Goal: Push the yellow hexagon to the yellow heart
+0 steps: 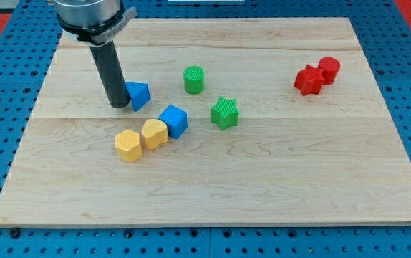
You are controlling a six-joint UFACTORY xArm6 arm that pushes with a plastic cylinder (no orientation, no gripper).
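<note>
My tip (pixel 120 106) rests on the table (pixel 277 179), touching the left side of the blue triangle (pixel 139 94). The end effector is a plain rod, with nothing to open or close. The yellow hexagon (pixel 128 145) sits below it, touching the yellow heart (pixel 155 133), which touches the blue cube (pixel 173 120).

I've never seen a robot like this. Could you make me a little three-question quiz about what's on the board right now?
1. True or false: my tip touches the yellow hexagon.
2. Which block sits right beside my tip? A) green cylinder B) blue triangle C) red star
3. Fill in: the yellow heart sits between the yellow hexagon and the blue ____.

Key: 1 false; 2 B; 3 cube.
</note>
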